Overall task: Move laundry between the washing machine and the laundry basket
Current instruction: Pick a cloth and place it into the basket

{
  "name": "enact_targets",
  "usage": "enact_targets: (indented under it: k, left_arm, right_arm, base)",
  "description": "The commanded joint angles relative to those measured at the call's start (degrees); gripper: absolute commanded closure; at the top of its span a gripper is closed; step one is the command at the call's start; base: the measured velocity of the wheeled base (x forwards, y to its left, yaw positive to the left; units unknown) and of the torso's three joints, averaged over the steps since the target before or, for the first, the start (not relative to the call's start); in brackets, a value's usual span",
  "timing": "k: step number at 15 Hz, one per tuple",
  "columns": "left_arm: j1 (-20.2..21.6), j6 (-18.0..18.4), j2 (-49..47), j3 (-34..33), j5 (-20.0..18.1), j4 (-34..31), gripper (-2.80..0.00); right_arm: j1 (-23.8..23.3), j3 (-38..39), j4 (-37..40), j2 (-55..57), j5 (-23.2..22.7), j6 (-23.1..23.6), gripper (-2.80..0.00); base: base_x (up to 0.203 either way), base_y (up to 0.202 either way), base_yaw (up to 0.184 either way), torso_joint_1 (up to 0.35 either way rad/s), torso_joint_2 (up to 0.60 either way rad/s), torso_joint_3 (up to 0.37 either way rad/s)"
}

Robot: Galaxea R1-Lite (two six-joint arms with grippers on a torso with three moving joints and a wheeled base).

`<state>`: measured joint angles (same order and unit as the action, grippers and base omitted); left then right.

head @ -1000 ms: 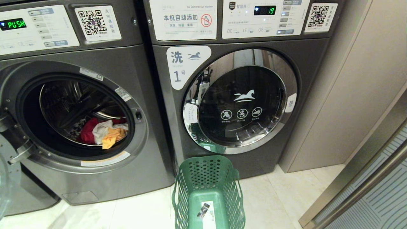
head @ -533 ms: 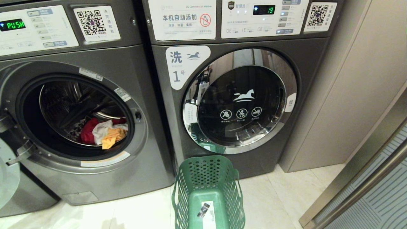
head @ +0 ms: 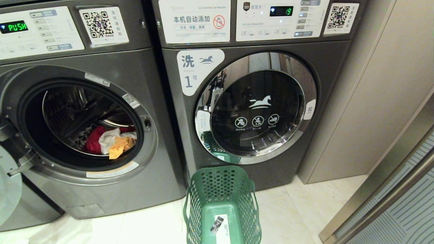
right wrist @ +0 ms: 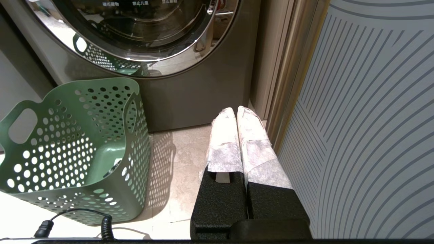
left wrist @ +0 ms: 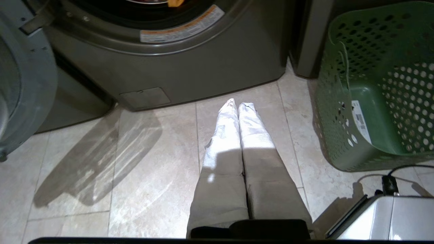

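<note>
The washing machine (head: pixel 78 200) on the left stands with its round door (head: pixel 8 184) swung open. In its drum lies the laundry: a red piece (head: pixel 93 139), a white piece (head: pixel 107 136) and a yellow-orange piece (head: pixel 118 146). The green laundry basket (head: pixel 217 183) stands on the floor in front of the two machines, holding only a paper label. My left gripper (left wrist: pixel 237 103) is shut and empty, low over the tiles before the open machine, with the basket (left wrist: pixel 373 88) beside it. My right gripper (right wrist: pixel 236 110) is shut and empty, on the other side of the basket (right wrist: pixel 78 145).
A second machine (head: pixel 257 169) marked 1 has its chrome-rimmed door shut, right behind the basket. A beige wall panel (head: pixel 373 101) and a striped panel (right wrist: pixel 366 118) close in the right side. The open door (left wrist: pixel 20 84) juts out on the left. A cable (right wrist: pixel 105 227) of my own shows near the basket.
The open door at the picture's left edge has shifted slightly. The laundry and the basket have kept their places. Neither arm shows in the head view.
</note>
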<state>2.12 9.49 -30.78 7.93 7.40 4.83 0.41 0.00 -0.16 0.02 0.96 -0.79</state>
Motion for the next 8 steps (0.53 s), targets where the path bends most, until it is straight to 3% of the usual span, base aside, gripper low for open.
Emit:
enact_targets:
  k: [1,2,4,7,8]
  left_arm:
    - [0.6,1.2,12.7,-7.8,-3.4,0.4,0.0]
    - [1.8,2.2,14.6,-7.9,-6.3,-0.5,0.0]
    - [1.9,1.9,15.0,-7.9,-7.0,-1.4,0.0]
    - [1.6,-6.0,15.1,-7.9,-7.2,-2.4,0.0]
    - [1.6,-6.8,15.1,-7.9,-7.3,-4.8,0.0]
  right_arm:
    - [0.0,0.0,0.0,0.0,0.0,0.0,0.0]
    - [0.0,0.0,0.0,0.0,0.0,0.0,0.0]
    - [0.0,0.0,0.0,0.1,0.0,0.0,0.0]
    - [0.0,0.0,0.0,0.0,0.0,0.0,0.0]
    - [0.0,0.0,0.0,0.1,0.0,0.0,0.0]
  base:
    - [0.0,0.0,0.0,0.0,0.0,0.0]
    - [0.0,0.0,0.0,0.0,0.0,0.0]
    - [0.0,0.0,0.0,0.0,0.0,0.0]
    - [0.0,0.0,0.0,0.0,0.0,0.0]
    - [0.0,0.0,0.0,0.0,0.0,0.0]
